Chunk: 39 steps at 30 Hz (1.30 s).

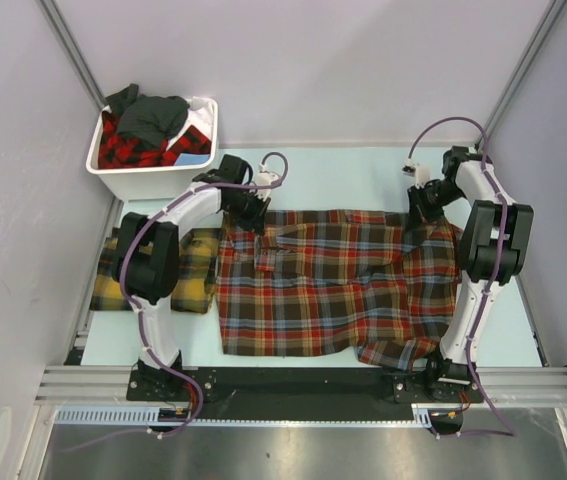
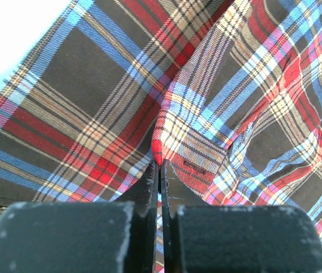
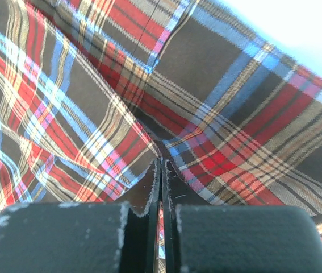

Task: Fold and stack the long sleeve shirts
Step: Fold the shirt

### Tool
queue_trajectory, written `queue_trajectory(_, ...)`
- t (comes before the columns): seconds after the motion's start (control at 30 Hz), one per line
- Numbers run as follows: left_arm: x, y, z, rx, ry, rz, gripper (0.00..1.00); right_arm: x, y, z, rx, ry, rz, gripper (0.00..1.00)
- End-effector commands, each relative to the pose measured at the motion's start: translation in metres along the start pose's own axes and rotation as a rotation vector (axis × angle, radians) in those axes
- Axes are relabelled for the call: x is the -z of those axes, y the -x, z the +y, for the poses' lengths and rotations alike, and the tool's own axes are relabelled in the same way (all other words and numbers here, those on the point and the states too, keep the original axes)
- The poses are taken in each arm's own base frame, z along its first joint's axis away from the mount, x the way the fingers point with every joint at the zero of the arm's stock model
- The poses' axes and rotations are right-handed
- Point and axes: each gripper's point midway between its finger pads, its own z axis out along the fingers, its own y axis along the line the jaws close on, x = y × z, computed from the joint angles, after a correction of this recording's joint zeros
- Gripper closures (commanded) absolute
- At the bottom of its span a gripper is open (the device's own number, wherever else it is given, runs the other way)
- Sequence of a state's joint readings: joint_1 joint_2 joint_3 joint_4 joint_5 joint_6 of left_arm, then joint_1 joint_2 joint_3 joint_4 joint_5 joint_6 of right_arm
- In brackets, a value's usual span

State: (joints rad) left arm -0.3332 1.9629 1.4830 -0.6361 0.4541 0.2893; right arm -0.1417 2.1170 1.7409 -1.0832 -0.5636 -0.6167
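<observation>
A red-brown plaid shirt with blue lines point(image 1: 328, 285) lies spread on the table between the arms. My left gripper point(image 1: 250, 216) is shut on its far left edge; the left wrist view shows the jaws point(image 2: 159, 165) pinching a fold of the plaid cloth point(image 2: 195, 153). My right gripper point(image 1: 423, 213) is shut on its far right edge; the right wrist view shows the jaws point(image 3: 162, 162) pinching the cloth point(image 3: 217, 153). A folded yellow-and-dark-green plaid shirt point(image 1: 195, 272) lies at the left, partly under my left arm.
A white plastic bin point(image 1: 153, 150) at the back left holds a red-black plaid shirt point(image 1: 128, 148) and a dark grey garment point(image 1: 153, 115). Grey walls stand on both sides. A black rail runs along the table's near edge point(image 1: 303, 385).
</observation>
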Motion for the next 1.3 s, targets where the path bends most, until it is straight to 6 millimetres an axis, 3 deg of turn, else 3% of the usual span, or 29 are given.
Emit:
queue_trajectory(0.0,0.01,0.019,0.007,-0.031,0.031,-0.075,0.99,0.009,0.0,0.0,0.019,-0.009,0.017,0.99)
queue_trajectory(0.2,0.008,0.024,0.019,-0.046,0.081,-0.086,0.96,0.006,0.004,-0.004,-0.005,-0.023,0.006,0.91)
queue_trajectory(0.3,0.005,0.026,0.023,-0.059,0.085,-0.076,0.89,0.006,-0.007,-0.012,-0.006,-0.053,0.046,0.93)
queue_trajectory(0.33,0.006,0.03,0.025,-0.064,0.091,-0.079,0.89,0.007,-0.011,-0.014,-0.009,-0.056,0.052,1.0)
queue_trajectory(0.53,-0.013,0.028,0.027,-0.085,0.082,-0.029,0.9,0.009,-0.016,-0.025,-0.044,-0.07,0.055,1.0)
queue_trajectory(0.57,-0.014,0.029,0.026,-0.09,0.082,-0.027,0.86,0.009,-0.018,-0.023,-0.043,-0.068,0.066,0.99)
queue_trajectory(0.6,-0.019,0.027,0.027,-0.092,0.076,-0.018,0.83,0.009,-0.019,-0.024,-0.034,-0.067,0.077,0.95)
queue_trajectory(0.67,-0.015,0.031,0.026,-0.102,0.073,-0.014,0.69,0.013,-0.022,-0.016,-0.036,-0.048,0.106,0.71)
queue_trajectory(0.73,-0.007,0.039,0.033,-0.124,0.085,-0.021,0.59,0.026,-0.008,-0.018,-0.012,-0.039,0.07,0.5)
queue_trajectory(0.77,-0.002,0.04,0.034,-0.158,0.076,-0.016,0.5,0.036,-0.006,-0.021,-0.023,-0.038,0.056,0.45)
queue_trajectory(0.8,0.005,0.043,0.039,-0.176,0.072,-0.025,0.45,0.052,0.013,-0.029,0.006,-0.068,-0.004,0.38)
queue_trajectory(0.9,0.02,0.06,0.052,-0.266,0.106,-0.042,0.3,0.063,0.034,-0.057,0.042,-0.168,-0.052,0.36)
queue_trajectory(1.03,0.013,0.071,0.07,-0.364,0.119,0.006,0.3,0.058,0.064,-0.086,0.146,-0.282,-0.097,0.36)
queue_trajectory(1.27,-0.005,0.055,0.093,-0.43,0.135,0.105,0.31,0.032,0.07,-0.113,0.262,-0.344,-0.058,0.34)
